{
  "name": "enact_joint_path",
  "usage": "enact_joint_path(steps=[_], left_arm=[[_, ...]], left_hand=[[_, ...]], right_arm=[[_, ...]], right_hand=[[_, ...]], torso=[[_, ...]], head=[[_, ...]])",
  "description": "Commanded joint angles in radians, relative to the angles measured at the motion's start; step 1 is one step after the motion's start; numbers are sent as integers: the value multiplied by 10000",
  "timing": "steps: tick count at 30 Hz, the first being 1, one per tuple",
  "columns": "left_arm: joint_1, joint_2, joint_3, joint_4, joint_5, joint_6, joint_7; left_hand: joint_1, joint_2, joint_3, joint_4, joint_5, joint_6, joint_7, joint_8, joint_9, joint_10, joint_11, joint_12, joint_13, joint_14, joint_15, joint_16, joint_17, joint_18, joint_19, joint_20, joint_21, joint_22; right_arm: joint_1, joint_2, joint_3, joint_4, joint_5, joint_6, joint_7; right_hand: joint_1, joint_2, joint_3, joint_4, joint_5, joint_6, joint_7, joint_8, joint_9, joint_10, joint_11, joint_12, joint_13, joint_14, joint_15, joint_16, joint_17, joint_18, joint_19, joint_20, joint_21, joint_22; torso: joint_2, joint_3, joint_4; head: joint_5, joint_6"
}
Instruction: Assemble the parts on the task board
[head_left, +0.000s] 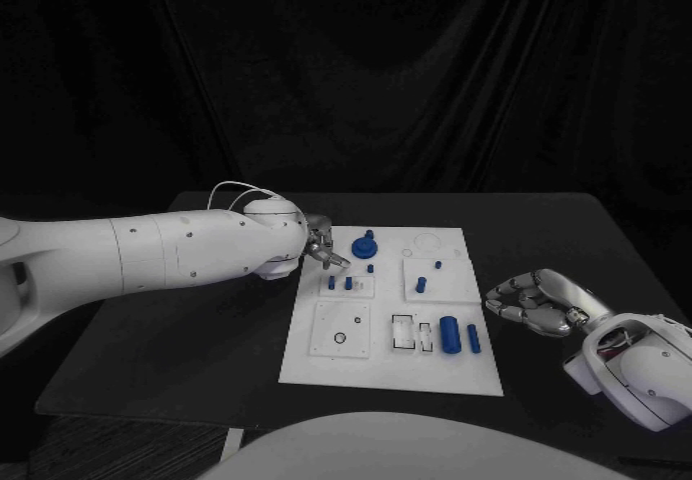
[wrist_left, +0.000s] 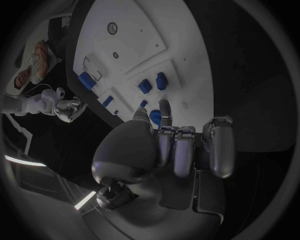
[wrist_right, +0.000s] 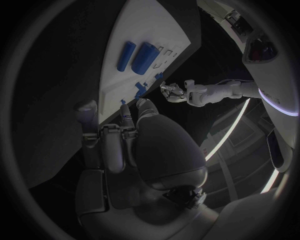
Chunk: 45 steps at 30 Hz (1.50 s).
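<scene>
Head view first: the left hand (head_left: 320, 250) is up at the far left corner of the task board (head_left: 325, 360), fingertips right next to the round blue part (head_left: 364, 244) standing there. It looks empty to me, fingers loosely apart rather than pinching anything. The right hand (head_left: 537, 303) sits off the board's right edge with its fingers curled in on nothing. Two blue cylinders (head_left: 459, 335) lie on the near right of the board.

Left wrist view: fingers (wrist_left: 187, 150) hang side by side above the board, one reaching toward the blue piece (wrist_left: 154, 117).

Right wrist view: curled hand (wrist_right: 134, 145), beside the board edge.

My take: line the fingertips up over the part before closing, so it doesn't tip.
</scene>
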Motion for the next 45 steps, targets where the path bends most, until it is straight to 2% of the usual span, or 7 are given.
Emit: enact_joint_path(steps=[1,18,24,31,33,36,45], left_arm=[[-25,167,10,-230,150,1295,-733],[-71,709,11,-1027,152,2229,-734],[-79,787,12,-1146,152,2333,-587],[-87,846,12,-1207,202,2331,-422],[-88,856,12,-1220,339,2320,-398],[-89,872,12,-1239,543,2332,-370],[-93,892,12,-1278,730,2322,-292]], left_hand=[[-80,-17,-55,5,-27,2,7,-47,-6,745,-29,79,2316,1039,-58,26,2630,-181,324,-74,73,2080],[-357,-175,-238,4,-214,147,-5,-168,11,915,-42,259,2496,1039,-71,26,2630,-208,386,-95,210,2114],[-355,-113,-211,0,161,219,-23,-212,60,910,-48,253,2492,1039,-64,26,2630,-193,349,-90,140,2092],[-92,-90,-148,-10,1132,292,-51,-369,138,864,-62,204,2452,1039,-66,26,2630,-178,303,-88,78,2072],[-14,-108,-132,-19,1245,302,-58,-396,148,841,-66,180,2431,1039,-67,26,2630,-173,291,-88,59,2067],[262,-152,-55,-23,1778,308,-76,-478,175,835,-79,174,2429,1039,-77,26,2630,-173,283,-94,60,2067],[421,-147,11,-11,2088,310,-73,-582,171,804,-79,142,2403,1039,-76,26,2630,-168,265,-93,39,2060]], right_arm=[[-22,-2,5,14,-49,-72,-17],[-23,32,5,8,-49,-60,-17],[-23,29,5,9,-49,-57,-24],[-23,35,5,10,-49,-39,-49],[-23,34,5,9,-49,-38,-53],[-23,34,5,9,-49,-34,-61],[-23,45,5,-2,-49,-14,-79]], right_hand=[[99,-10,64,12,34,-18,43,69,-6,450,12,-33,286,357,11,-33,1463,82,-63,-18,-20,871],[102,-7,80,13,37,-2,38,80,-3,458,7,-28,292,359,9,-30,1466,82,-59,-18,-15,873],[102,-7,80,13,37,-2,38,80,-3,458,7,-28,292,359,9,-30,1466,82,-59,-18,-15,873],[102,-7,80,13,37,-2,38,80,-3,458,7,-28,292,359,9,-30,1466,82,-59,-18,-15,873],[102,-7,80,13,37,-2,38,80,-3,458,7,-28,292,359,9,-30,1466,82,-59,-18,-15,873],[108,-2,95,11,40,-5,36,79,-4,454,5,-31,288,354,7,-35,1458,84,-64,-18,-26,871],[108,-2,95,11,40,-5,36,79,-4,454,5,-31,288,354,7,-35,1458,84,-64,-18,-26,871]], torso=[[11,-2,-11],[8,-8,8],[9,-6,5],[1,0,-12],[-1,1,-15],[-4,2,-11],[-6,1,-11]], head=[[24,2],[45,2],[45,2],[77,2],[78,2],[74,2],[88,2]])
